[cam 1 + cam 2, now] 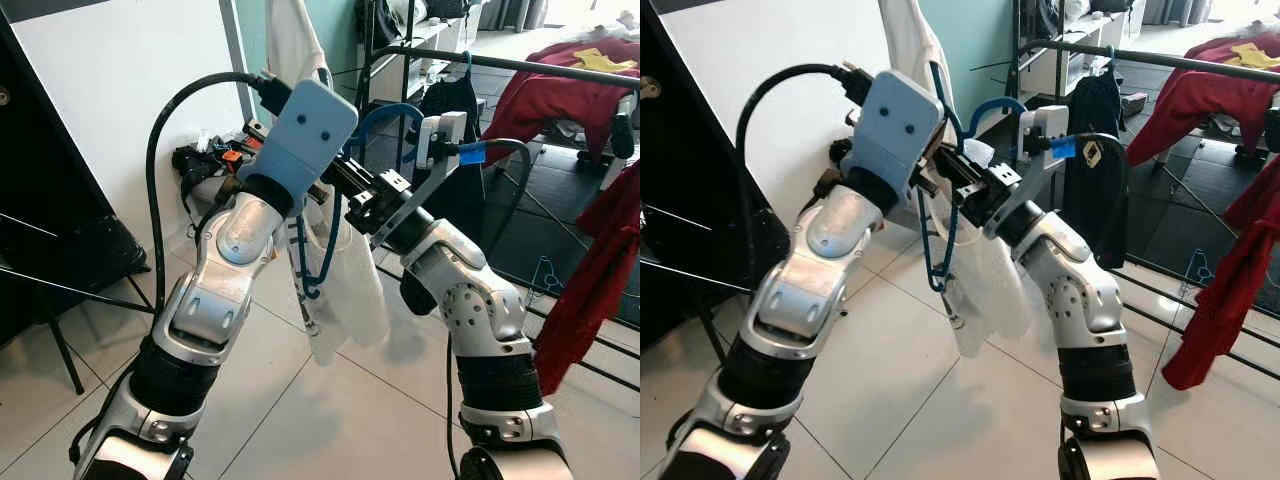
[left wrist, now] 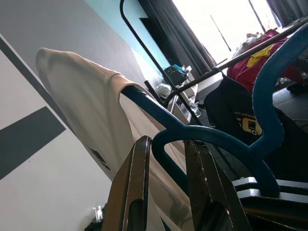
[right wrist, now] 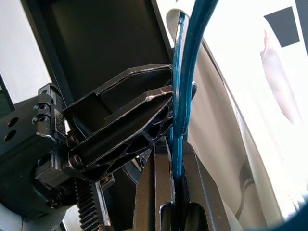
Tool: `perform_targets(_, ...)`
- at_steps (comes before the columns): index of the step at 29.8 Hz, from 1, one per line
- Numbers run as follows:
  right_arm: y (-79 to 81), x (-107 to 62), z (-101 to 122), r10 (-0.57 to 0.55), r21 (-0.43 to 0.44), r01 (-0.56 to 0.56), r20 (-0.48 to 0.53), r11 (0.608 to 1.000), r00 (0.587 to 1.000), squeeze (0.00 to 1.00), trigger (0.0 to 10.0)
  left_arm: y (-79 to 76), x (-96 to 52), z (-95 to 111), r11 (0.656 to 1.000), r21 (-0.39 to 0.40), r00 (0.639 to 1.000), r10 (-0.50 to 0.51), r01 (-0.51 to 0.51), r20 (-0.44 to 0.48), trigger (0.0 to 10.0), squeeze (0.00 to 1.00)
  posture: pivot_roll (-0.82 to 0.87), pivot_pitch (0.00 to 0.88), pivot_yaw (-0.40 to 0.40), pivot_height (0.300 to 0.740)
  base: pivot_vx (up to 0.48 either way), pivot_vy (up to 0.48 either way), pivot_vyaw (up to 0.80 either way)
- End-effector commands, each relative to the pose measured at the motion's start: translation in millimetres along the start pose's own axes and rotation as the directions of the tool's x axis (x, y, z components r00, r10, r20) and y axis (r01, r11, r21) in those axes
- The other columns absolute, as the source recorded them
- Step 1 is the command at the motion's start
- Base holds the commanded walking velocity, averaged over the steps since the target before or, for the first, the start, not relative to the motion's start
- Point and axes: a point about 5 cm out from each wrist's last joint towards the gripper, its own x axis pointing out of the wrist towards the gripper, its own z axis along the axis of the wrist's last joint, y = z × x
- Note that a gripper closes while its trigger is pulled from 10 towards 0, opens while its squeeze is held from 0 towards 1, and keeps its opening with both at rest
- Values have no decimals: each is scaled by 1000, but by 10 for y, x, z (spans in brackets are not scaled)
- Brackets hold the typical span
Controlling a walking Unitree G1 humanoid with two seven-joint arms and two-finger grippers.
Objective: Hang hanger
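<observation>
Right wrist view: both grippers' jaws clamp one blue hanger (image 3: pixel 179 106).

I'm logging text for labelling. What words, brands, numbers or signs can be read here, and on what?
Nothing reads clearly.
Black shirt: a yellow print with a line of small words above a logo, too blurred to read.
Blue tape on the right wrist: no writing visible.
White garment: a small dark mark, unreadable.
Hanger: no marking visible.
</observation>
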Motion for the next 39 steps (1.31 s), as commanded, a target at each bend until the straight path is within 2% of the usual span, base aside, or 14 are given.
perform_targets(1, 133, 34, -30, 83, 4, -83, -15, 997, 996, 0, 10000, 207, 30, 36, 992, 66, 995, 103, -104, 19, 10000, 0, -35, 52, 87, 740, 0, 0, 0)
perform_targets(7, 140, 33, -33, 92, 5, -92, -19, 996, 996, 0, 10000, 301, 18, 23, 987, 88, 990, 137, -138, 15, 10000, 0, -32, 51, 85, 740, 0, 0, 0)
perform_targets(8, 135, 35, -37, 88, 2, -88, -23, 996, 996, 0, 10000, 241, 9, 35, 998, 39, 998, 52, -53, 22, 10000, 0, -31, 52, 83, 740, 0, 0, 0)
perform_targets(9, 135, 35, -37, 88, 2, -88, -23, 996, 996, 0, 10000, 241, 9, 35, 998, 39, 998, 52, -53, 22, 10000, 0, -31, 52, 83, 740, 0, 0, 0)
perform_targets(10, 124, 36, -39, 81, 0, -81, -26, 997, 996, 0, 10000, 156, -15, 46, 998, -29, 998, -51, 52, 34, 10000, 0, -30, 52, 81, 740, 0, 0, 0)
perform_targets(12, 92, 38, -37, 61, -5, -61, -30, 998, 998, 0, 10000, 59, -90, 71, 960, -180, 977, -202, 213, 74, 10000, 0, -30, 53, 80, 740, 0, 0, 0)
perform_targets(14, 92, 38, -37, 61, -5, -61, -30, 998, 998, 0, 10000, 59, -90, 71, 960, -180, 977, -202, 213, 74, 10000, 0, -30, 53, 80, 740, 0, 0, 0)
perform_targets(15, 83, 36, -34, 55, -5, -55, -30, 998, 998, 0, 10000, 55, -124, 83, 943, -218, 967, -237, 251, 91, 10000, 0, -29, 54, 80, 740, 0, 0, 0)
perform_targets(18, 69, 33, -31, 44, -4, -44, -30, 999, 999, 0, 10000, 200, -174, 77, 926, -271, 965, -243, 262, 101, 10000, 0, -31, 54, 79, 740, 0, 0, 0)
perform_targets(27, 31, 32, -29, 17, -3, -17, -31, 1000, 999, 0, 10000, 563, -266, -2, 938, -224, 964, -258, 266, 67, 10000, 0, -29, 52, 77, 740, 0, 0, 0)
perform_targets(32, 19, 33, -34, 11, -4, -11, -35, 1000, 999, 0, 10000, 631, -328, 10, 923, -232, 951, -299, 308, 73, 10000, 0, -30, 51, 74, 740, 0, 0, 0)
perform_targets(34, 19, 35, -30, 13, -4, -13, -35, 1000, 999, 0, 10000, 735, -315, -30, 954, -192, 973, -230, 232, 33, 10000, 0, -30, 52, 74, 740, 0, 0, 0)
perform_targets(37, 21, 36, -28, 15, -3, -15, -34, 1000, 999, 0, 10000, 759, -306, -45, 962, -172, 978, -209, 210, 22, 10000, 0, -29, 51, 73, 740, 0, 0, 0)
perform_targets(39, 33, 45, -22, 25, -1, -25, -32, 1000, 999, 0, 10000, 753, -265, -111, 989, -50, 990, -141, 140, -22, 10000, 0, -30, 50, 72, 740, 0, 0, 0)
